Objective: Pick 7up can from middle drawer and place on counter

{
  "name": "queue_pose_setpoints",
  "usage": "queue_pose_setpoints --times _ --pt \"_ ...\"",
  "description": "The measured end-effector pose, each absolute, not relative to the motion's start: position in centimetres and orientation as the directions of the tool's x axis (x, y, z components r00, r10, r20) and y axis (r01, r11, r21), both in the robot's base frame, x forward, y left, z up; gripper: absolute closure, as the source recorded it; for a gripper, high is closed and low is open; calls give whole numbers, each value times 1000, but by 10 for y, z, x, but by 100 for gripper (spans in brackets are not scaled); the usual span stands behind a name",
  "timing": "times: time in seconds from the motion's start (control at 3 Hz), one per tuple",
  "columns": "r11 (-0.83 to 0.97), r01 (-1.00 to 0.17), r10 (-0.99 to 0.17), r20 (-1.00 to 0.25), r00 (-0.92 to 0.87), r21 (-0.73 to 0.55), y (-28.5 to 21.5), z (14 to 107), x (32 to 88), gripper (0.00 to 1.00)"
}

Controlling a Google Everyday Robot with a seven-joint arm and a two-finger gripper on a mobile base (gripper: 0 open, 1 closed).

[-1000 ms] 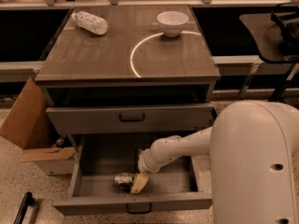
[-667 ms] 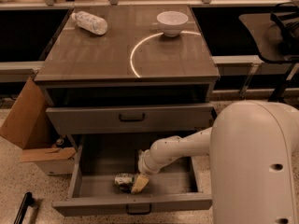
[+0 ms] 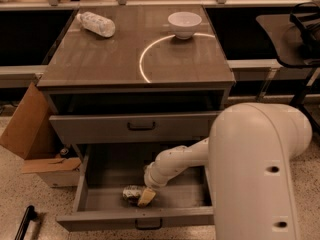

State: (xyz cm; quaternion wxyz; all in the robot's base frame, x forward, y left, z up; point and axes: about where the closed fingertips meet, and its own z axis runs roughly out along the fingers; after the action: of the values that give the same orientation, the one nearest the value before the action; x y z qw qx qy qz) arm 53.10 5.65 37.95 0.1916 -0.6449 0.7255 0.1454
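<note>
The middle drawer (image 3: 95, 204) is pulled open below the shut upper drawer. Inside it, near the front, the 7up can (image 3: 131, 194) lies on its side. My gripper (image 3: 145, 196) reaches down into the drawer from the white arm at the right and sits right against the can's right end, with a pale fingertip (image 3: 147, 198) showing over it. The counter (image 3: 110, 59) is the glossy grey-brown cabinet top with a pale arc line.
A crinkled clear plastic bottle (image 3: 96, 23) lies at the counter's back left and a white bowl (image 3: 184, 24) stands at the back right. An open cardboard box (image 3: 35, 134) leans on the floor left of the cabinet. A dark chair (image 3: 300, 34) is at the right.
</note>
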Motion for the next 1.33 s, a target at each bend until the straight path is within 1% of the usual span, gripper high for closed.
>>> queue_pose_setpoints --times 0.67,1.0,1.33 --pt "61 -998 -910 -411 -46 -23 78 360 526 64" --pt "47 -998 -912 -409 -28 -36 78 369 523 87" --pt "25 -997 -894 -449 8 -67 76 399 521 100"
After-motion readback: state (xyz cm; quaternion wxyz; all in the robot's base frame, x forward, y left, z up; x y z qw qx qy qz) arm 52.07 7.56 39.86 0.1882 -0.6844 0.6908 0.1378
